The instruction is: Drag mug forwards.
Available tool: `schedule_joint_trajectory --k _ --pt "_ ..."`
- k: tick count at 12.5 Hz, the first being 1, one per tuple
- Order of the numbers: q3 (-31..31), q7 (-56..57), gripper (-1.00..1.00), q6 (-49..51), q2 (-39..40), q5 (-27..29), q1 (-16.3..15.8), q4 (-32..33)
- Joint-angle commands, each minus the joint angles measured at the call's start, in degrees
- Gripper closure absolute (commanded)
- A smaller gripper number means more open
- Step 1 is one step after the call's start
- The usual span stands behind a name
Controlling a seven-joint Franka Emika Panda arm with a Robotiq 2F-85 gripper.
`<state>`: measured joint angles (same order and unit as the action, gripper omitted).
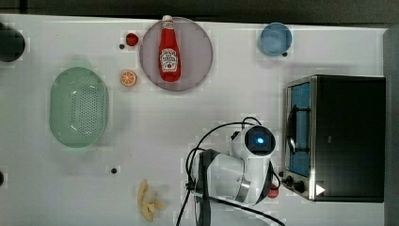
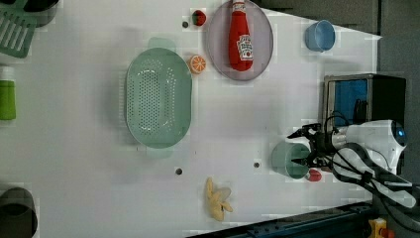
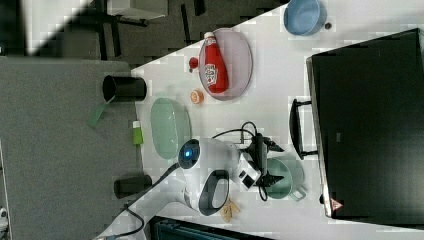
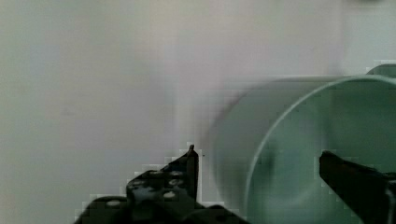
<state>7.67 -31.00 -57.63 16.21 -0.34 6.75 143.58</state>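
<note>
You're working over a white table [image 1: 188,122] with dark floor along its far edges. On it sits a black toaster oven [image 1: 346,136] with a blue-lit window, at the top view's right. The mug [image 2: 289,159] stands just beside the oven's front, near the table edge closest to the arm's base. In the left view it sits left of the arm's white wrist; in the right view [image 3: 285,178] it sits just left of the oven with its short handle toward the bottom of the picture.

Your gripper [image 2: 303,147] is at the mug's rim with its fingers spread wide. In the wrist view one dark finger [image 4: 357,179] hangs inside the mug [image 4: 299,158] and the other lies outside its wall, so they straddle the rim. You can't tell whether either finger touches the wall.

Well apart are a mint colander [image 1: 79,107], a ketchup bottle [image 1: 170,49] lying on a grey plate [image 1: 200,52], and a blue cup [image 1: 275,38].
</note>
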Motion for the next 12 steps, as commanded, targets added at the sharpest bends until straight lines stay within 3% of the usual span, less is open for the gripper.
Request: schedule_joint_trajectory --k 1,3,4,12 --pt "-0.9 -2.0 0.06 0.1 -2.8 1.9 -0.3 -0.6" --pt "-1.2 -2.0 0.53 0.1 -2.8 2.2 -0.4 -1.1" --pt "-1.3 -2.0 0.65 0.0 -2.7 2.2 -0.4 -1.6" --pt "-1.4 -2.0 0.65 0.1 3.2 2.2 -1.4 -10.5"
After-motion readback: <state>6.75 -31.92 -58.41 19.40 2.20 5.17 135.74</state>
